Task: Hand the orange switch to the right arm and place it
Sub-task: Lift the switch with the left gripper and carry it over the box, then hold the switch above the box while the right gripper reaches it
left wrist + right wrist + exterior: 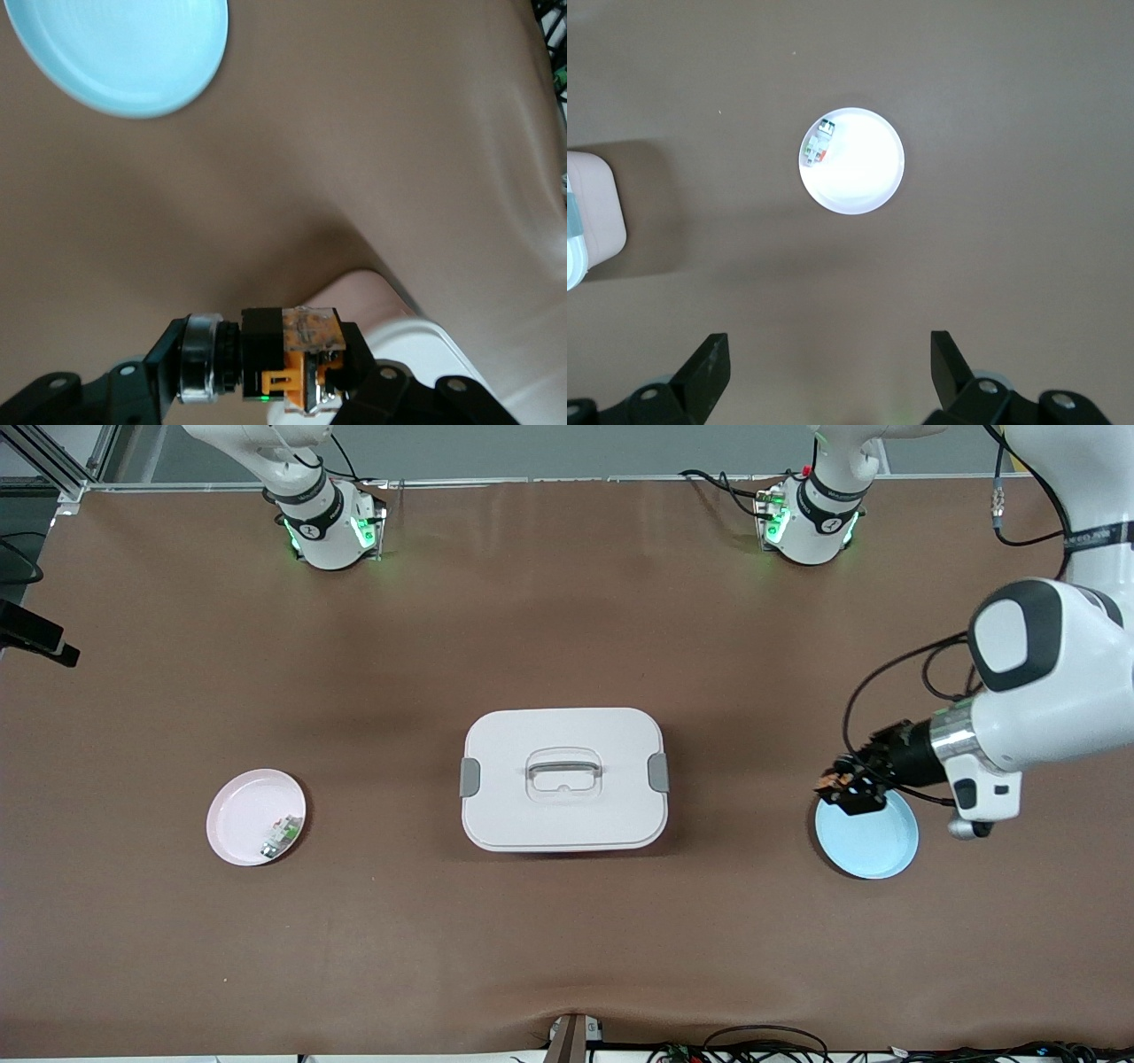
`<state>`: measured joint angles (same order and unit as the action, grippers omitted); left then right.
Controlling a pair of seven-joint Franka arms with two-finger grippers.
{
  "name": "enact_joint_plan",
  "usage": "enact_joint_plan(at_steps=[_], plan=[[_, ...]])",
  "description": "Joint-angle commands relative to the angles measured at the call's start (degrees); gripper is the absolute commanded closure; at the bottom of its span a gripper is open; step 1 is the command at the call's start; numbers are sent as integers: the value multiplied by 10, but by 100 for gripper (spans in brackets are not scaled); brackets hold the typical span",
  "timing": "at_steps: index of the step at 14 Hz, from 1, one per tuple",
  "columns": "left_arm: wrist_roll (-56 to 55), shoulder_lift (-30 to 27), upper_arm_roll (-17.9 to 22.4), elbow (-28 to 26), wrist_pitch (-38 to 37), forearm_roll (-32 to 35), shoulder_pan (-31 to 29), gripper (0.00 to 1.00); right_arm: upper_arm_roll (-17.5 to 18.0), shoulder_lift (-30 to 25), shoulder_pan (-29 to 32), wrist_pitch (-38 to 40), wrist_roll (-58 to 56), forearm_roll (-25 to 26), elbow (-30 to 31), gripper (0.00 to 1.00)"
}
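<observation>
My left gripper (842, 786) is shut on the orange switch (833, 781), a small black block with an orange middle and a silvery end. It holds it in the air over the edge of the light blue plate (868, 834), on the side toward the white box. In the left wrist view the switch (288, 361) sits crosswise between the fingers (168, 367), above bare table. My right gripper (828, 354) is open and empty, high over the pink plate (852, 161); its black fingers show at the left edge of the front view.
A white lidded box (563, 779) with a handle stands mid-table. The pink plate (239, 815), toward the right arm's end, holds a small white-and-green part (282, 837). The box's corner shows in the left wrist view (425, 354).
</observation>
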<state>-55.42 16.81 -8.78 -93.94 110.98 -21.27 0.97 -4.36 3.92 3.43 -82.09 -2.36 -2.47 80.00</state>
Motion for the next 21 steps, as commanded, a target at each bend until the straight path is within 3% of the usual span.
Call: enact_joint_plan(at_steps=[1,5,8,9,10,13,16,19,21], plan=[[-78,-17,-40,-3,-7,-13,-1,63,5,6,8,-2,3,-9,-12,0],[-186,-7,-116,26,-1,-21,3,63,5,7,18,-1,-2,-71,-12,0],[-263,5,-138,42,9,-43,39,63,7,5,13,11,7,-166,12,0],[-283,9,-138,45,12,-45,55,63,5,2,12,-3,16,-244,43,0],[-314,12,-139,46,20,-46,61,63,8,-3,9,-39,42,-287,72,0],[-438,25,-140,66,52,-63,99,63,21,-23,-52,-125,106,-298,119,0],[-513,53,-140,105,65,-104,123,63,21,-25,-86,-165,139,-350,139,0],[-566,74,-139,116,156,-116,165,63,21,-40,-88,-183,136,-415,175,0],[-582,94,-139,122,221,-116,197,62,22,-61,-96,-203,136,-429,200,0]])
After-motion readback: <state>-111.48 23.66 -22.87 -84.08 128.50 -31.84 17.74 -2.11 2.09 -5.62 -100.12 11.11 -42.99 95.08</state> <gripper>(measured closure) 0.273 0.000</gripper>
